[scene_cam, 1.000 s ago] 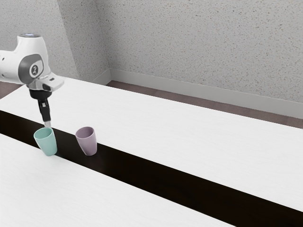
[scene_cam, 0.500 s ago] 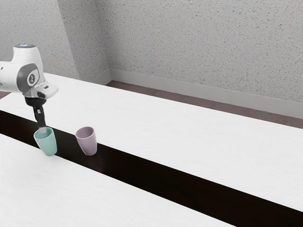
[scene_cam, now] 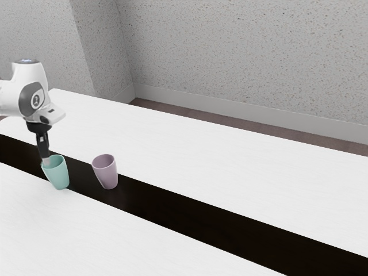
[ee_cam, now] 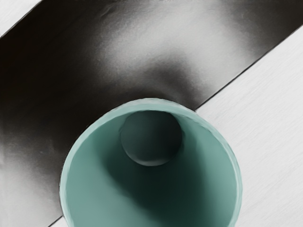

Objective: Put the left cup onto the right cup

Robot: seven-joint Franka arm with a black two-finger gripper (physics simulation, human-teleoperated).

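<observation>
The left cup point(scene_cam: 56, 171) is teal and stands upright on the dark strip of the table, at the exterior view's left. The right cup point(scene_cam: 105, 170) is mauve, also upright, and stands a short way off toward the exterior view's right. My gripper point(scene_cam: 44, 157) hangs straight down from the white arm, and its tip is at the teal cup's rim on the side away from the mauve cup. In the wrist view the teal cup point(ee_cam: 151, 179) lies directly under my hand with its mouth open upward and nothing inside.
The white table point(scene_cam: 230, 161) has a dark strip point(scene_cam: 190, 215) running across it, and both cups stand on that strip. A speckled grey wall and a skirting board run behind the table.
My hand has moved down and toward the exterior view's left, from above and beside the teal cup to its rim. Neither cup has moved.
</observation>
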